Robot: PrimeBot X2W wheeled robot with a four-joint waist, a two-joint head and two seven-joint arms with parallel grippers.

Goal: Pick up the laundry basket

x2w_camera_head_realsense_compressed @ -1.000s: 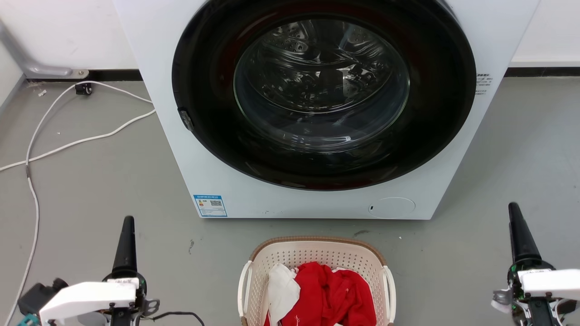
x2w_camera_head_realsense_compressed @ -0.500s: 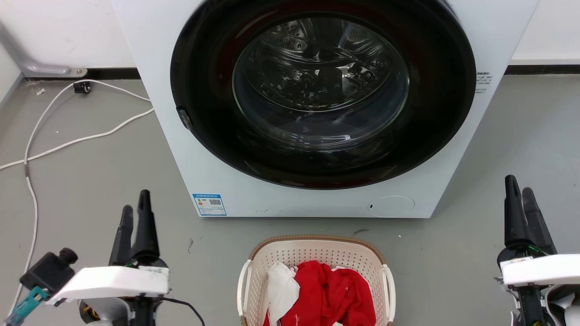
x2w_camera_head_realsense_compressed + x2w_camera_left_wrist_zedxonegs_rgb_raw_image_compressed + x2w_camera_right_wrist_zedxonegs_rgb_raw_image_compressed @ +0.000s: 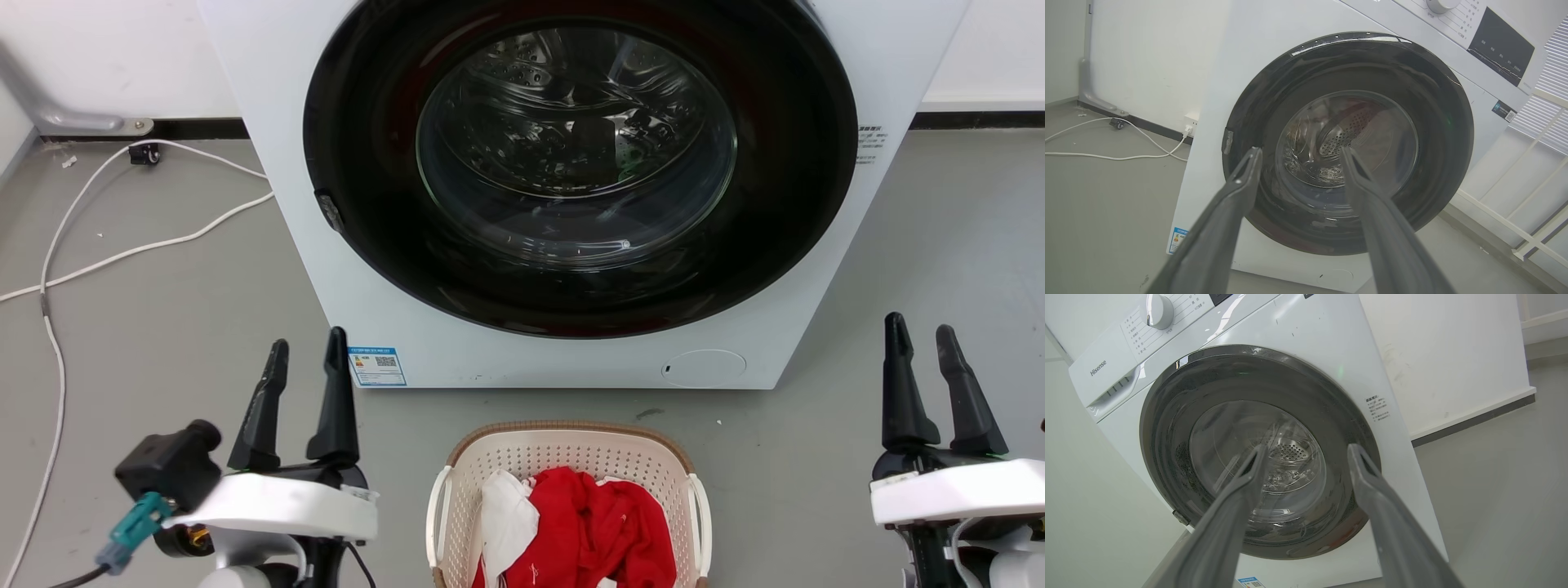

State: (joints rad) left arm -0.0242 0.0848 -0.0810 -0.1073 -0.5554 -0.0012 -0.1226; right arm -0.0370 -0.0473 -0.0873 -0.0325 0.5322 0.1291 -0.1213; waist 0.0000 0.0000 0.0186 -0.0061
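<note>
The laundry basket (image 3: 563,452) stands on the floor at the bottom middle of the head view, cream and perforated with a brown rim and white side handles. Red and white clothes (image 3: 596,523) lie in it. My left gripper (image 3: 309,341) is open, well to the basket's left, its fingers pointing up the view. On the far right my right gripper (image 3: 921,327) is open too, apart from the basket. In the wrist views the left gripper (image 3: 1299,152) and the right gripper (image 3: 1306,449) are both open and hold nothing.
A white washing machine (image 3: 392,327) with a shut, dark round door (image 3: 575,163) stands just behind the basket. White cables (image 3: 106,261) trail over the grey floor at the left. A white railing (image 3: 1527,212) stands beside the machine.
Both grippers turned so that their two fingers show apart. The left gripper rose and moved right, towards the basket. The camera dipped slightly.
</note>
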